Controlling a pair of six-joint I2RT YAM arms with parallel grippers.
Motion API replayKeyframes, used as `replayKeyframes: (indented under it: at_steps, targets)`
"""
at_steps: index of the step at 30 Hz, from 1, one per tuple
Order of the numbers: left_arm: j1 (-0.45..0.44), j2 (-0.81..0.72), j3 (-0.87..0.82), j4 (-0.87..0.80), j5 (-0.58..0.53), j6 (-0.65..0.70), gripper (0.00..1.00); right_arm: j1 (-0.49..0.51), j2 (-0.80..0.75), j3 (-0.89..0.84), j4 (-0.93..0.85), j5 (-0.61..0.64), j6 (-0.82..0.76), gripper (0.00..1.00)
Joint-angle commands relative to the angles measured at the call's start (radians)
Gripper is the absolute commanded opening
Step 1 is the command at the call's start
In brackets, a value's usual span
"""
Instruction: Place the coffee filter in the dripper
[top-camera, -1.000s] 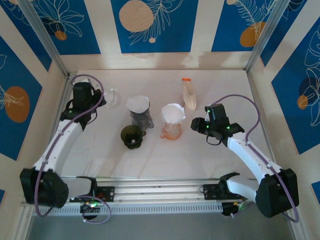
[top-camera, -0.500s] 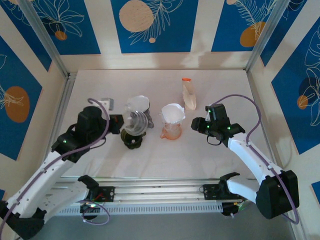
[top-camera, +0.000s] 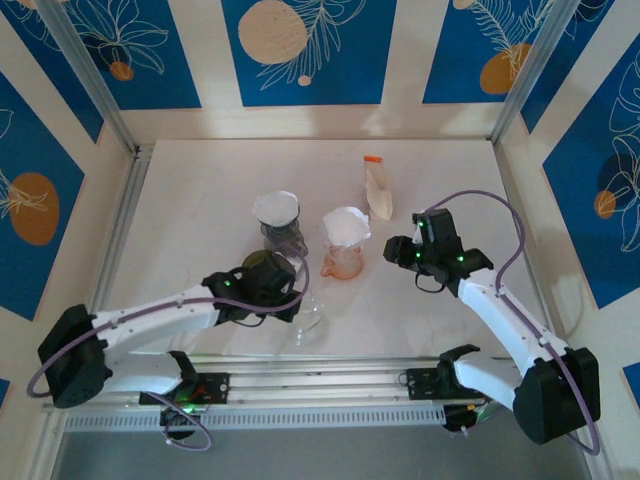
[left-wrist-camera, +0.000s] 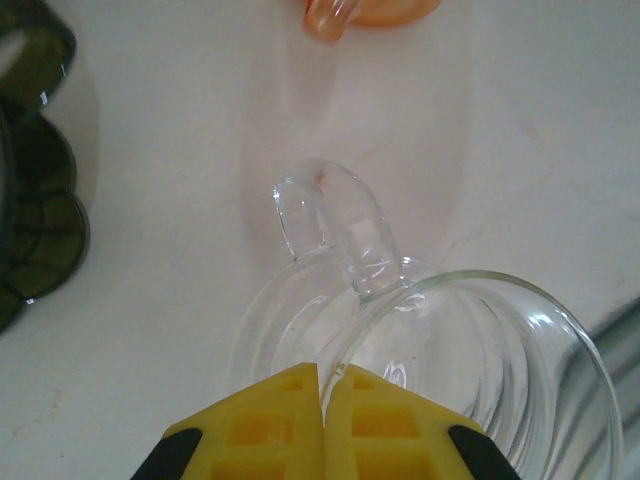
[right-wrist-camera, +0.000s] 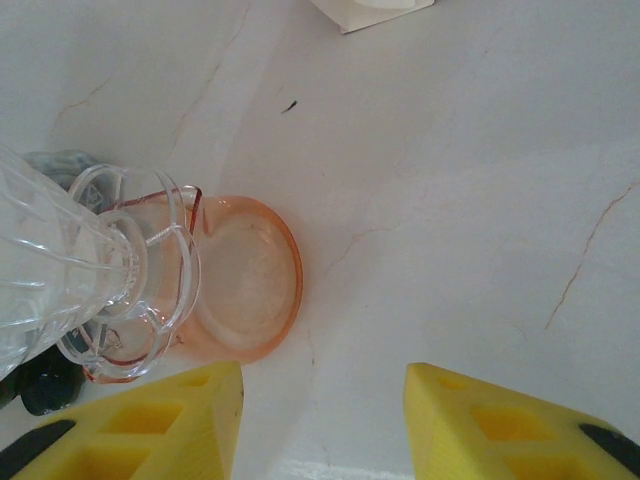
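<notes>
Lower centre, left fingers clamp the glass dripper; right fingers gape empty. Pinch the coffee filter (likely flimsy) by 1 edge.

A robotics lab test cell: a white table boxed in by aluminium posts and blue floral printed panels, with two robot arms bolted to a rail at its near edge.

We count four drippers: one clear dripper, one dark green dripper, one grey dripper, one orange dripper. We count two white paper filters and one pouch.
</notes>
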Motion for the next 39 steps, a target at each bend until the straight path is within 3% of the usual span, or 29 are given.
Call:
replayKeyframes:
  at_steps: [1,8,12,17,21,24,28,32,39]
  targets:
    - [-0.015,0.023,0.000,0.106,0.007,-0.009,0.00,-0.001,-0.029,-0.014,-0.033,-0.003,0.001,0.47]
    - [-0.020,0.021,-0.010,0.079,-0.059,-0.002,0.02,0.000,-0.035,-0.031,-0.025,-0.010,0.006,0.47]
    - [-0.021,-0.002,-0.001,0.053,-0.064,-0.002,0.29,-0.001,-0.032,-0.034,-0.016,-0.012,0.008,0.47]
    - [-0.020,-0.059,0.028,0.004,-0.107,-0.013,0.44,0.000,-0.030,-0.032,-0.014,-0.014,0.008,0.47]
    - [-0.007,-0.168,0.027,-0.039,-0.170,-0.055,0.47,0.000,-0.031,-0.030,-0.020,-0.013,0.004,0.48]
    - [0.077,-0.249,0.000,-0.074,-0.133,-0.092,0.47,-0.001,-0.033,-0.032,-0.019,-0.013,0.004,0.48]
    - [0.260,-0.328,-0.057,-0.106,-0.019,-0.127,0.47,-0.002,-0.030,-0.037,-0.011,-0.017,0.005,0.48]
    - [0.406,-0.327,-0.086,-0.131,0.064,-0.118,0.44,-0.003,-0.031,-0.036,-0.010,-0.023,0.002,0.48]
    - [0.527,-0.283,-0.127,-0.099,0.104,-0.102,0.44,-0.008,-0.038,-0.035,-0.021,-0.020,-0.008,0.49]
